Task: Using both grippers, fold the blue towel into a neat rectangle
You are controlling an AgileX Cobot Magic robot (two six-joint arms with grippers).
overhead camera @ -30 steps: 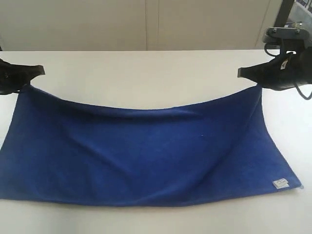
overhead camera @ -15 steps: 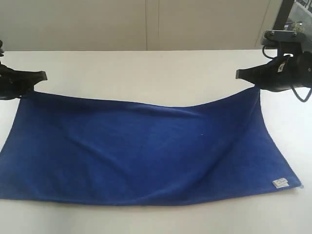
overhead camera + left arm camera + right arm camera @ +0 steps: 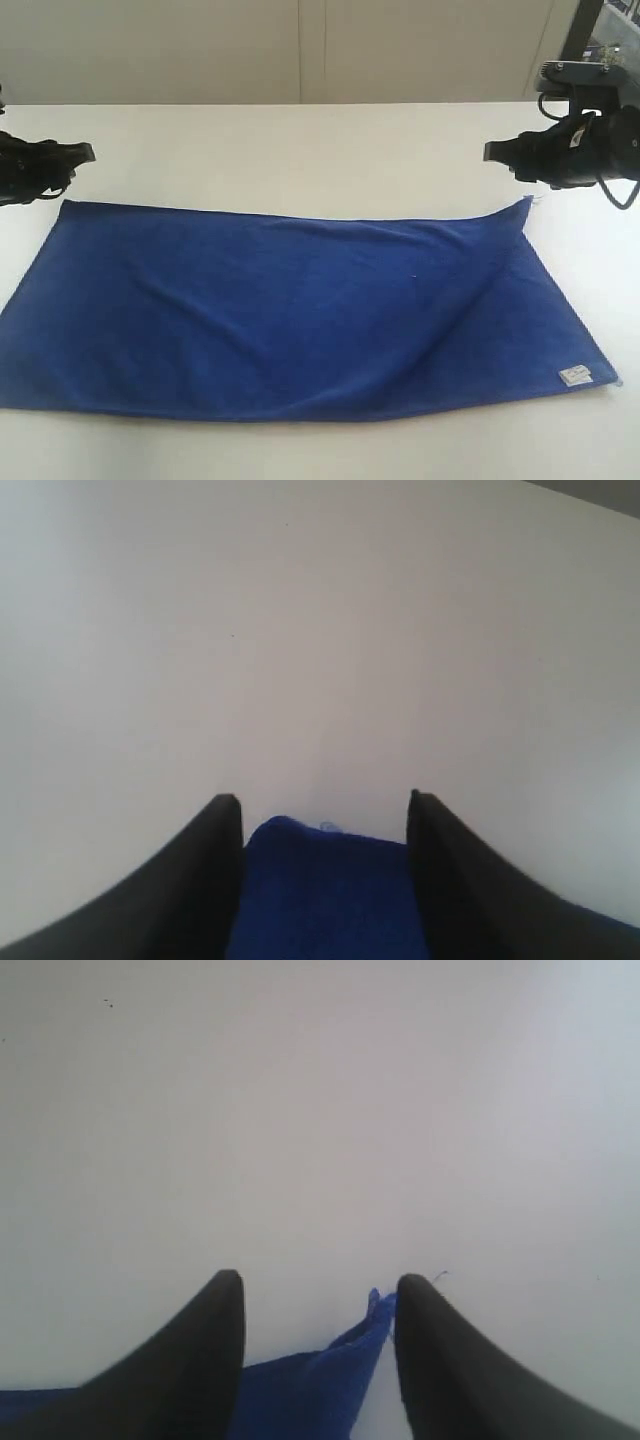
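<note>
EXTERIOR VIEW
- Table: a white table is shown, with pale wall panels behind it.
- Blue towel: the blue towel is spread on the table as a long rectangle, its long sides running across the view. Soft wrinkles are seen in its right half.
- Far left corner: laid flat on the table, near the left gripper and apart from it.
- Far right corner: raised in a small peak close to the right gripper; no contact is seen.
- White label: a white label is sewn at the near right corner.
- Left gripper: the left gripper is held over the table at the left edge, tip pointed inward. The jaw gap cannot be judged from this side.
- Right gripper: the right gripper is held at the right edge, tip pointed inward. The jaw gap cannot be judged here either.

LEFT WRIST VIEW
- Left gripper: the left gripper is shown with its black fingers spread apart; nothing is clamped.
- Blue towel: a towel corner is seen in the gap between the fingers. Whether the fingers are touched cannot be told.
- Table: the rest of the view is filled by the white surface.

RIGHT WRIST VIEW
- Right gripper: the right gripper is shown with its black fingers spread apart; nothing is clamped.
- Blue towel: a pointed towel corner is seen in the gap, its tip beside one finger.
- Table: the white surface is seen beyond.
</note>
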